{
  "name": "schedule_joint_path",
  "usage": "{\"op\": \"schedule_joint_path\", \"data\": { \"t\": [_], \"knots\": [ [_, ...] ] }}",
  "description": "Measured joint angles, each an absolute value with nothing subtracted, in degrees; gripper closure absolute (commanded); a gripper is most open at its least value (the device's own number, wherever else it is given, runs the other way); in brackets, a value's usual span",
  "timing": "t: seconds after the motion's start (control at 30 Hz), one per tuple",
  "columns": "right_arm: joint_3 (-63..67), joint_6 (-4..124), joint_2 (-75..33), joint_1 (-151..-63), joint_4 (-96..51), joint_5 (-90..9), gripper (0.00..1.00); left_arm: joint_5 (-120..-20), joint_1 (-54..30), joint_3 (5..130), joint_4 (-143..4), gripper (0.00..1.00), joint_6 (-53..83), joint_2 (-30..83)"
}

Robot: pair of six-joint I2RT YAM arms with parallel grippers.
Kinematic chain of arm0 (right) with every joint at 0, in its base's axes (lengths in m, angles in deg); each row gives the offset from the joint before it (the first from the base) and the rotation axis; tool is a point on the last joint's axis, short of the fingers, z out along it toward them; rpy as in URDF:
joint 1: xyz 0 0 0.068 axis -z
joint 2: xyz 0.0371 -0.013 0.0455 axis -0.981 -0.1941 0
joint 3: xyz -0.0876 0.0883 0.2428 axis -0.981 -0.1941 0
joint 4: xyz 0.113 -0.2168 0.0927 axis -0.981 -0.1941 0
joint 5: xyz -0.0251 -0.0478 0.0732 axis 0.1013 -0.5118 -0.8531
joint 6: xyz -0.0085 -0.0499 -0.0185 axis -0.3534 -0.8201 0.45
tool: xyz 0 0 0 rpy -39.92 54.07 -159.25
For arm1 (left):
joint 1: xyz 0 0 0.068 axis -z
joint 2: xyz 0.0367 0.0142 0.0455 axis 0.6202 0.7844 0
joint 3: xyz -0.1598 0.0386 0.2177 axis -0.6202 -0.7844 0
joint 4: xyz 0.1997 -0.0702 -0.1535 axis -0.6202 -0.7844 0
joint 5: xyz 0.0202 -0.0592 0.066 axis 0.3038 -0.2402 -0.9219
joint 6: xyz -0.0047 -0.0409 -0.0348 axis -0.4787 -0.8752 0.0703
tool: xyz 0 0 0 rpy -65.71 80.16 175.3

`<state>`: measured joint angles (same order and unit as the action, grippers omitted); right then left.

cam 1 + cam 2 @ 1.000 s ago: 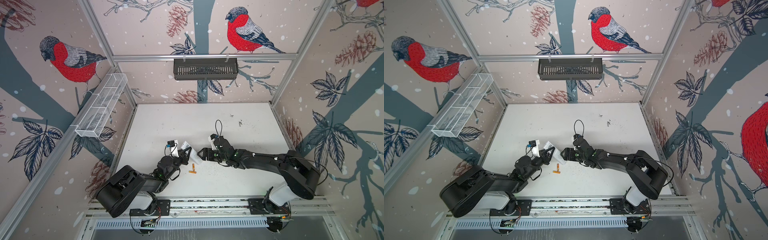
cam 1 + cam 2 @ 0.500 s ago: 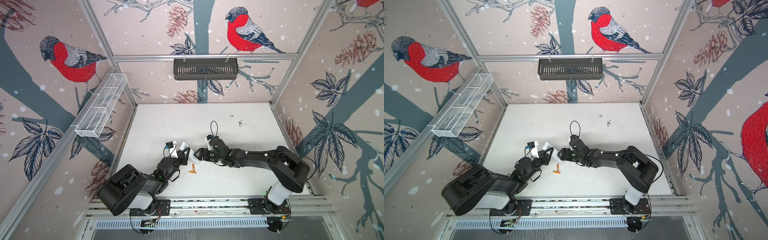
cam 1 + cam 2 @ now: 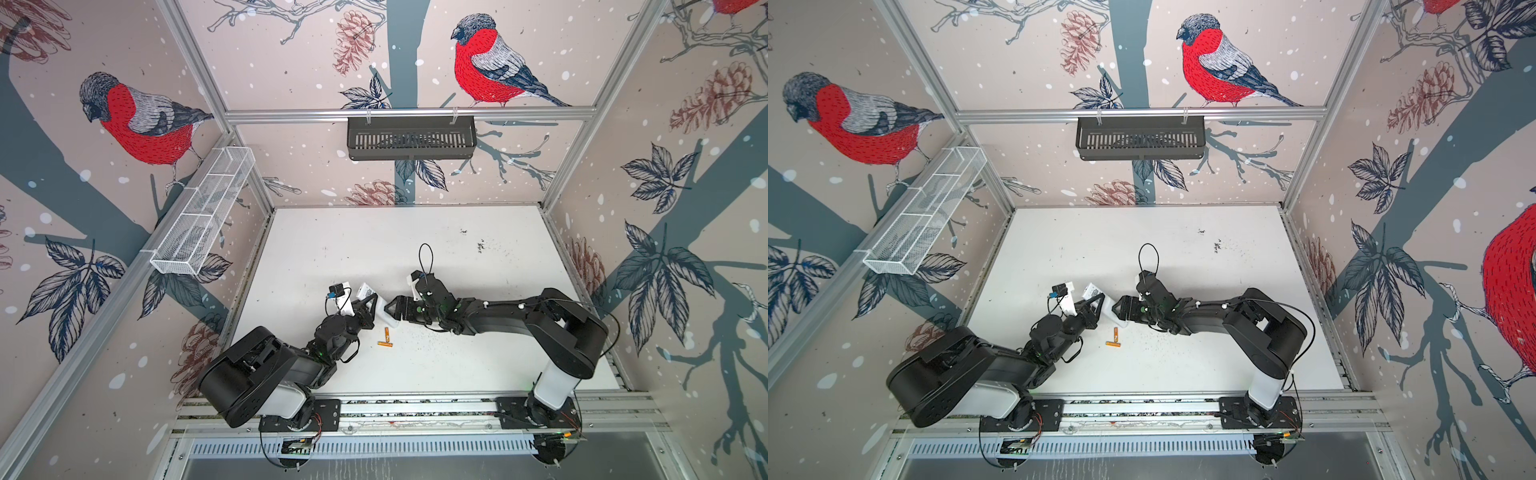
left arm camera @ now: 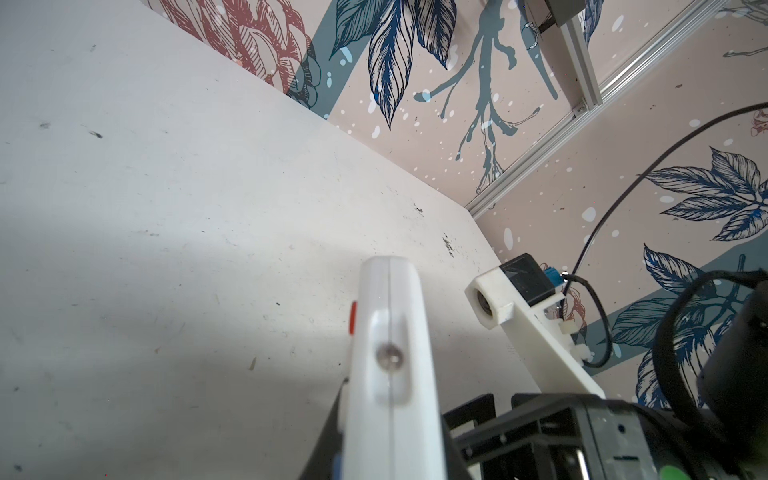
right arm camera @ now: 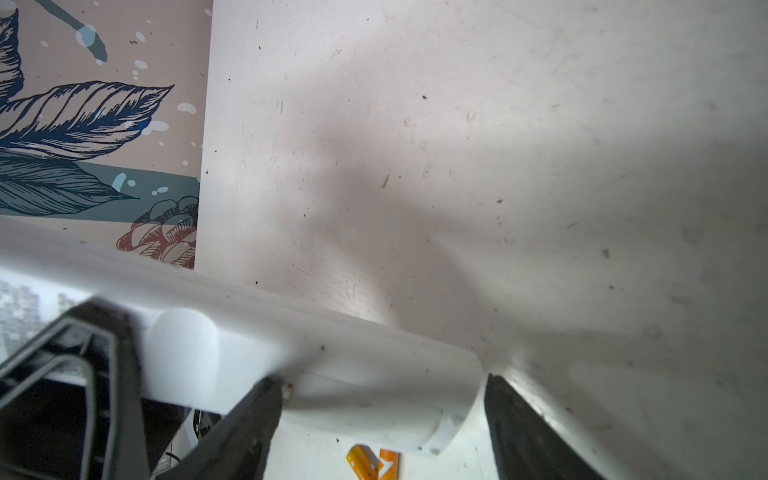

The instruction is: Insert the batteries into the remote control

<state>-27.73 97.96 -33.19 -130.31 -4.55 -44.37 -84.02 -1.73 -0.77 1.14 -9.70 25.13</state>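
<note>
My left gripper (image 3: 367,310) (image 3: 1091,308) (image 4: 390,419) is shut on the white remote control (image 3: 377,308) (image 3: 1105,309) (image 4: 390,365) and holds it tilted above the table. My right gripper (image 3: 392,310) (image 3: 1119,310) (image 5: 382,399) is open, and its dark fingers (image 5: 249,419) straddle the remote control's (image 5: 332,365) free end. One finger is close against the remote's plain back. A small gap shows at the other. Two orange batteries (image 3: 385,337) (image 3: 1113,337) (image 5: 374,463) lie loose on the table just in front of the remote, forming a corner.
The white table (image 3: 415,249) has dark specks at the back right. A wire basket (image 3: 203,216) hangs on the left wall and a black slotted tray (image 3: 411,137) on the back wall. The right arm's wrist camera mount (image 4: 519,299) is close beside the remote.
My right gripper has moved left toward the remote, and its open jaws now straddle the remote's end. The left gripper and the batteries have stayed put.
</note>
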Motion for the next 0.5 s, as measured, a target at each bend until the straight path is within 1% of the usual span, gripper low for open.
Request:
{"op": "schedule_joint_path", "data": {
  "t": [0.3, 0.4, 0.5],
  "knots": [
    [-27.55, 102.2, -34.79, -129.61, -2.67, -46.62, 0.16, -85.9, -1.41, -0.88, 0.98, 1.0, -9.61, 24.74],
    [-26.17, 102.33, -36.14, -129.64, -2.63, -46.75, 0.17, -87.56, -1.41, -0.88, 0.63, 1.0, -9.63, 24.5],
    [-22.55, 101.83, -37.74, -130.38, -5.8, -45.46, 0.17, -90.42, -1.41, -0.92, 0.26, 1.0, -9.61, 24.08]
  ]
}}
